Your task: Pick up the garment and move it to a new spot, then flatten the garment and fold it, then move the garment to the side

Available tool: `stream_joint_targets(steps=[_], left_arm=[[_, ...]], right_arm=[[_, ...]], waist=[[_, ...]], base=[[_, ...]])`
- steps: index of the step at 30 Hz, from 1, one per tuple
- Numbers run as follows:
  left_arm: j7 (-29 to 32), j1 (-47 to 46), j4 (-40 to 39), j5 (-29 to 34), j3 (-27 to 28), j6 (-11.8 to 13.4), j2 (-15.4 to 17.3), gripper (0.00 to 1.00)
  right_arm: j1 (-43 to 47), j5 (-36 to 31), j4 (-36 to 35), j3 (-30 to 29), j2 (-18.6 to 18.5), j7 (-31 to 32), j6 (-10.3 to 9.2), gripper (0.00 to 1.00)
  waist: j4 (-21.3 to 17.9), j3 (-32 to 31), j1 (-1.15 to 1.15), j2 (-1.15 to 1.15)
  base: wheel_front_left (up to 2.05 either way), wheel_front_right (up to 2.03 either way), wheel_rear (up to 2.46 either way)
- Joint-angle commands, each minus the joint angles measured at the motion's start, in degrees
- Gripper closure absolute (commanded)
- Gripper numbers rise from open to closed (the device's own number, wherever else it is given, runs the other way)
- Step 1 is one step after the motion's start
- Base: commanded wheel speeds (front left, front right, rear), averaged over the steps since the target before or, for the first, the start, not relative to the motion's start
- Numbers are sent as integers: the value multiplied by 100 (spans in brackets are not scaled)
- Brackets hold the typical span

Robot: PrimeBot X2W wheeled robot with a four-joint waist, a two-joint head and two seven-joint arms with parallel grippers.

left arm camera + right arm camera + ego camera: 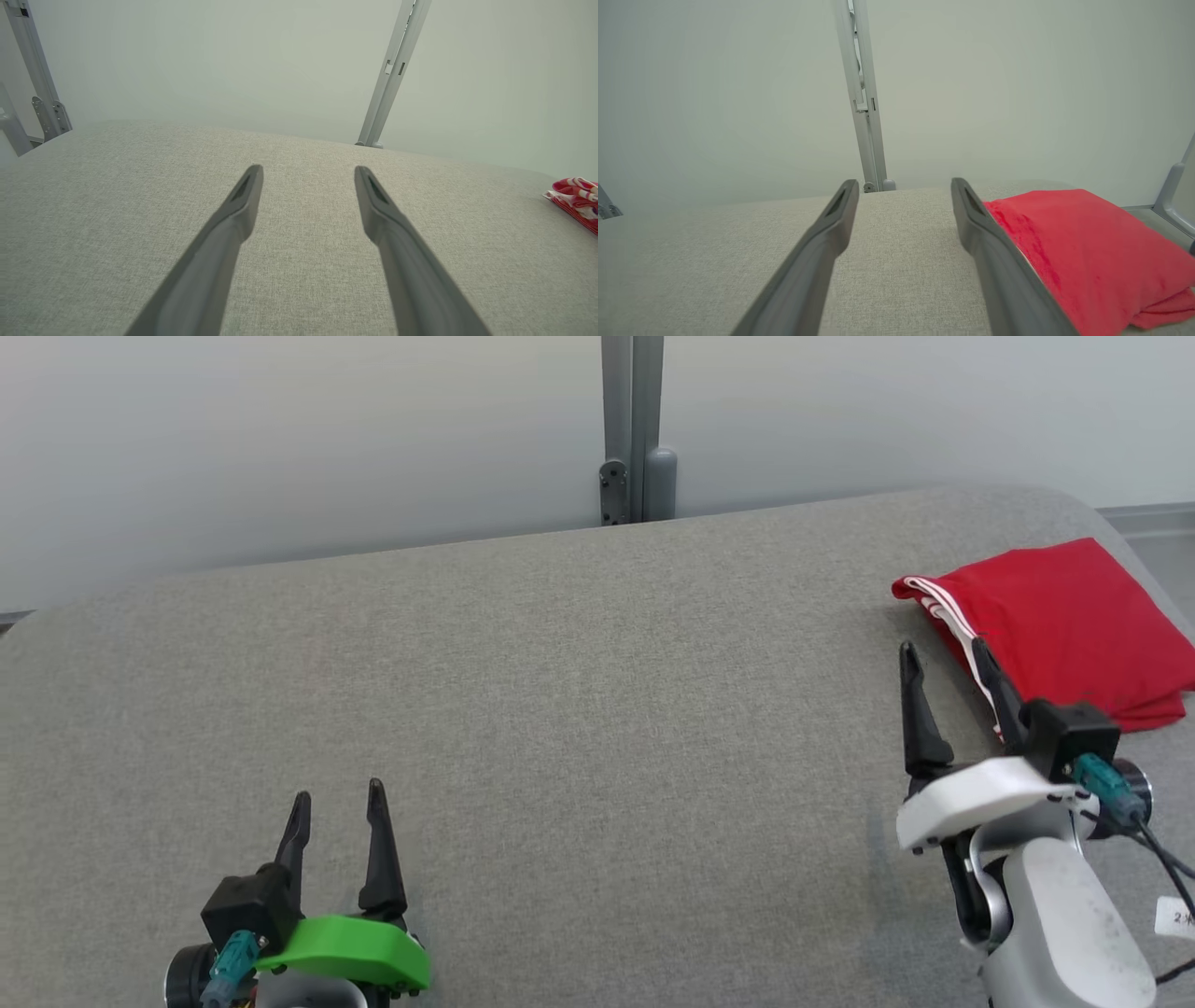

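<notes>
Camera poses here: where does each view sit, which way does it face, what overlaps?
Head view: on the head, facing forward and down at the grey padded surface; left gripper lower left, right gripper and forearm at right, both open.
Left wrist view: on the left wrist, facing along its fingers across the surface toward the wall.
Right wrist view: on the right wrist, facing along its fingers, red garment beside them.
Shared: all three show the red garment and the grey post.
</notes>
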Motion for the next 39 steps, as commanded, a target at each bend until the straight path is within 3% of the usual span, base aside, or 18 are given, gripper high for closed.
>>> stream_joint_targets(steps=[1, 11, 37, 38, 39], left_arm=[[-38, 75, 14, 16, -18, 13, -10, 0], [-66, 267, 12, 125, -108, 75, 0, 0], [-96, 461, -173, 265, -4, 135, 66, 0], [-70, 414, -163, 245, -23, 124, 32, 100], [-61, 420, -120, 243, -30, 124, 27, 100]], right_arm=[[210, 41, -177, 56, 14, -12, -4, 0], [1225, 513, -957, 550, 19, -13, -4, 0], [1406, 502, -830, 558, 22, -5, -4, 0], [1367, 499, -840, 556, 37, 0, 0, 100], [1377, 500, -800, 556, 43, 0, 0, 100]], waist=[[118, -97, 0, 0], [321, -185, 0, 0], [341, -200, 0, 0], [341, -200, 0, 0], [341, -200, 0, 0]], base=[[0, 0, 0], [0, 0, 0], [0, 0, 0], [0, 0, 0], [0, 0, 0]])
